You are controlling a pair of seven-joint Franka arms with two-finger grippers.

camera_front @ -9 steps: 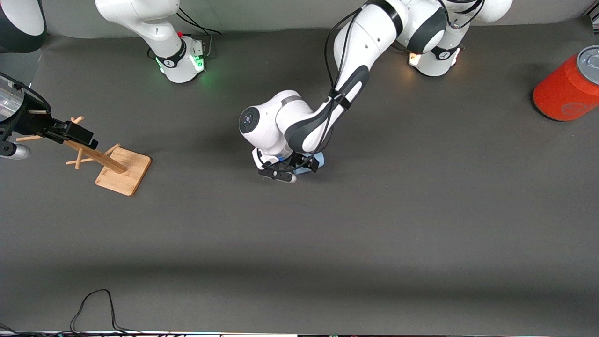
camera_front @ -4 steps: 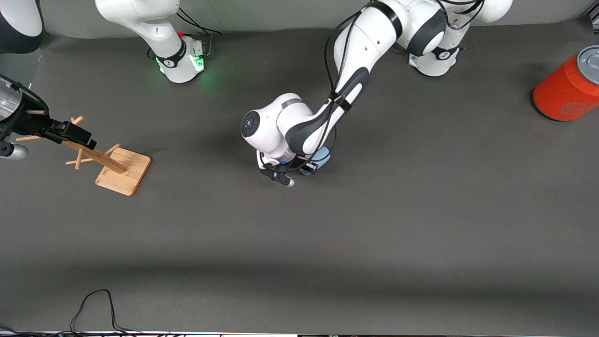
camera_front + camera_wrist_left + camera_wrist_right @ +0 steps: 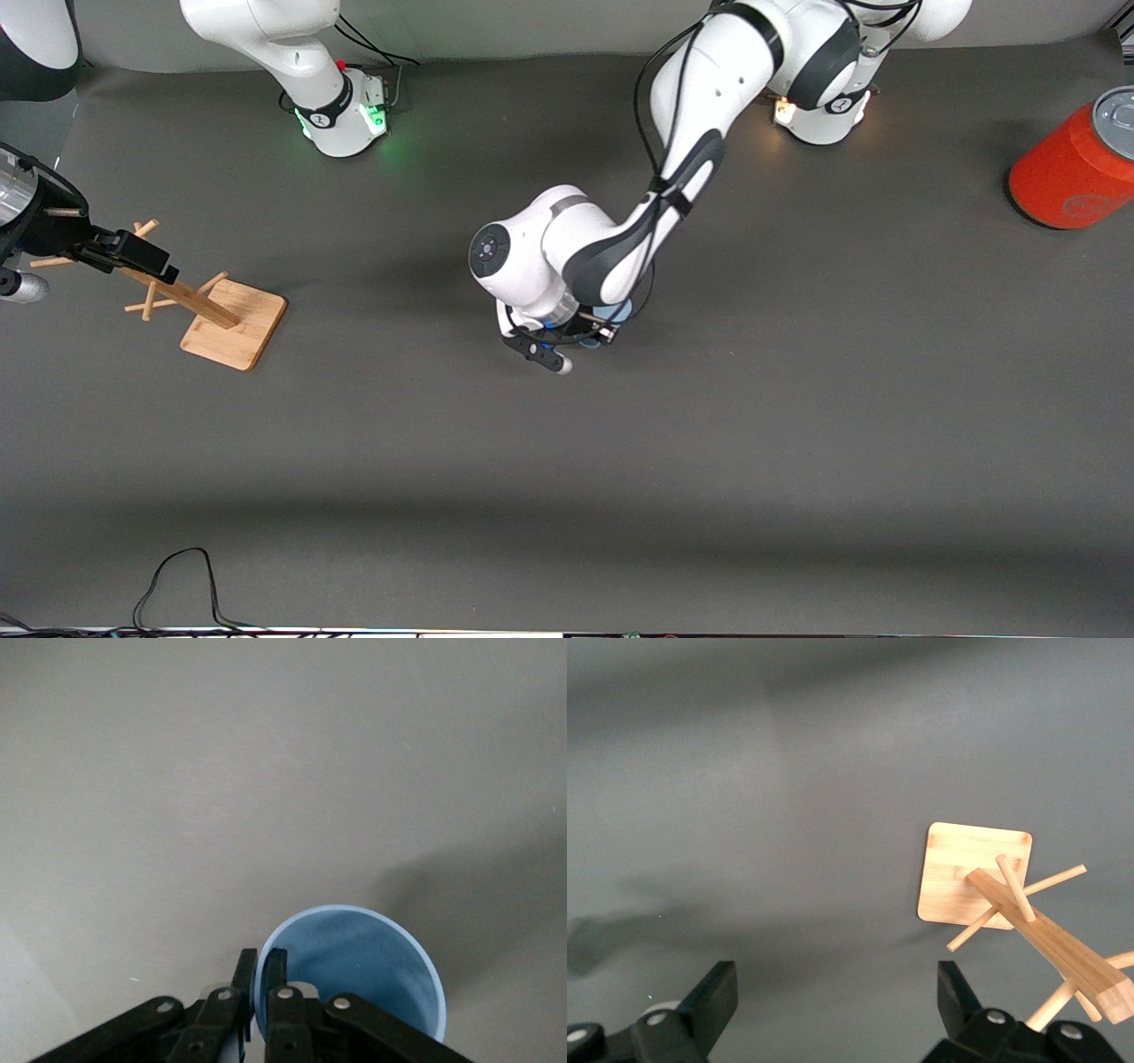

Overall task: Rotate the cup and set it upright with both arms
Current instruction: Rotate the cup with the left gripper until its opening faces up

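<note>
The pale-blue cup [image 3: 617, 312] is near the table's middle, mostly hidden under the left arm's wrist. In the left wrist view the cup [image 3: 354, 961] shows its open mouth and inside. My left gripper [image 3: 264, 964] is shut on its rim wall, one finger inside and one outside. In the front view the left gripper [image 3: 595, 333] is low over the table. My right gripper [image 3: 146, 257] hangs open and empty over the wooden rack at the right arm's end; its fingers stand wide apart in the right wrist view [image 3: 837, 992].
A wooden peg rack [image 3: 232, 322] on a square base stands at the right arm's end, also in the right wrist view [image 3: 973, 870]. A large orange-red can [image 3: 1072, 168] with a grey lid lies at the left arm's end. A black cable [image 3: 177, 571] loops at the near edge.
My left arm has shifted a little toward its own end and nearer the front camera, carrying the cup, which now sits more under the wrist. The right arm has hardly moved.
</note>
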